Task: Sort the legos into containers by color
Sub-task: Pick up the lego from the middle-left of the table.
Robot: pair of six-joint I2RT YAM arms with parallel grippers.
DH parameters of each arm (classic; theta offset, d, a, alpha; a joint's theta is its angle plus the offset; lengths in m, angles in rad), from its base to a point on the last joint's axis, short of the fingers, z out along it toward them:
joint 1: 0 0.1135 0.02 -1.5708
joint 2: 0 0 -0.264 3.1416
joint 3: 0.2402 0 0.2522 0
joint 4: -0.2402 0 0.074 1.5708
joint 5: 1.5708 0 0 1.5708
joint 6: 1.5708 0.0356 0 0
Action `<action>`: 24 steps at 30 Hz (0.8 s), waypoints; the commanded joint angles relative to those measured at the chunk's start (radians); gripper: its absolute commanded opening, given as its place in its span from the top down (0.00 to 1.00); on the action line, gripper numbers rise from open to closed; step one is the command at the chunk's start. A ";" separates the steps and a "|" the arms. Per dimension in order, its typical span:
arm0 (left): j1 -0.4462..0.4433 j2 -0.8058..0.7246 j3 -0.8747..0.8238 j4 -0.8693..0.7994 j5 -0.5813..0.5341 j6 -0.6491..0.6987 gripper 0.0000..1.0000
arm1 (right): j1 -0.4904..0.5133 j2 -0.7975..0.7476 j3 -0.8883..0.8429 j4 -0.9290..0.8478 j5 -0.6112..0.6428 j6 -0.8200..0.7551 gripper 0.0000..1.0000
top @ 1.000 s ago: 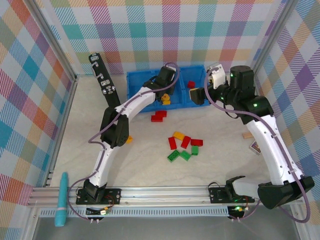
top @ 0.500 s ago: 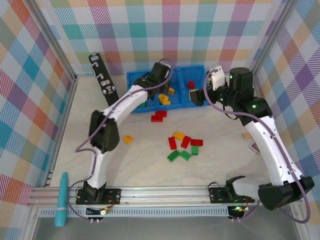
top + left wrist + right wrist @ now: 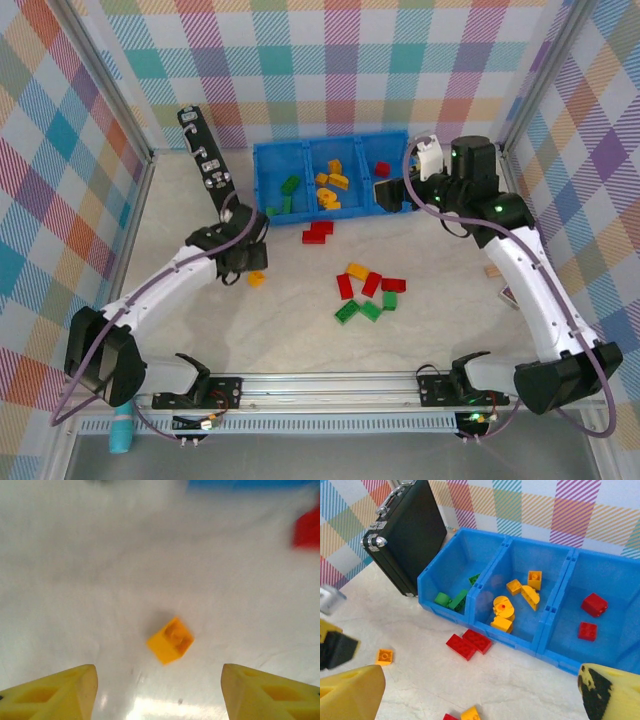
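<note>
Left gripper (image 3: 159, 681) quit bin (image 3: 259, 176), over orange lego (image 3: 170, 640) (red pair (image 3: 318, 232) nr).

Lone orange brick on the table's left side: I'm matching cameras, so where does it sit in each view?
Top external: orange brick left of centre.
Left wrist: near centre, slightly low.
Right wrist: lower left.
Shared landmark: blue bin, beyond the brick in every view.
</note>
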 commanded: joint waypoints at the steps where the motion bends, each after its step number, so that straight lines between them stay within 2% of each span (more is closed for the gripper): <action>1: 0.003 -0.027 -0.055 0.052 0.041 -0.197 0.29 | -0.004 0.011 0.031 0.023 -0.041 0.023 0.01; 13: 0.023 0.138 -0.111 0.264 0.152 -0.292 0.25 | -0.004 -0.006 0.012 0.000 0.007 0.007 0.01; 16: 0.025 0.165 -0.116 0.271 0.137 -0.344 0.25 | -0.004 -0.013 0.007 -0.001 0.019 0.002 0.01; 24: 0.027 0.240 -0.117 0.304 0.135 -0.377 0.26 | -0.005 -0.016 -0.002 0.003 0.027 -0.002 0.01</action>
